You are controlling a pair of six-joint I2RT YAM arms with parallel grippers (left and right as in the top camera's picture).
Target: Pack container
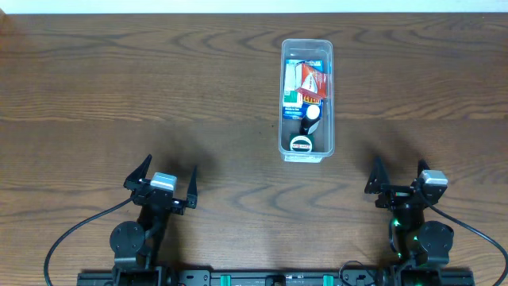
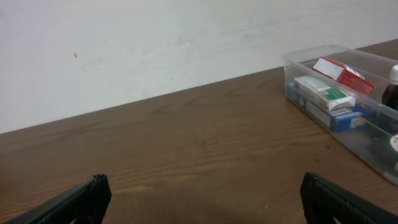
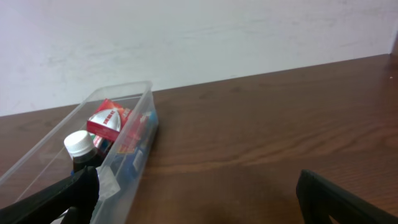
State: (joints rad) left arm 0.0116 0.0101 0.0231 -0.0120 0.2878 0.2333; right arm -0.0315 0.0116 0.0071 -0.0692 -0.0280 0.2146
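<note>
The container (image 1: 329,95) is a long clear plastic tub standing on the table's far middle. It holds a red packet (image 1: 313,81), green-and-white and blue boxes, a dark bottle with a white cap (image 1: 313,114) and a round black item (image 1: 301,144). The container also shows at the right of the left wrist view (image 2: 311,57) and at the left of the right wrist view (image 3: 127,165). My left gripper (image 1: 161,181) is open and empty near the front left. My right gripper (image 1: 398,176) is open and empty near the front right. Both are well short of the container.
The brown wooden table (image 1: 159,95) ends at a white wall (image 2: 155,43) behind the container. Black cables loop from both grippers out to the sides.
</note>
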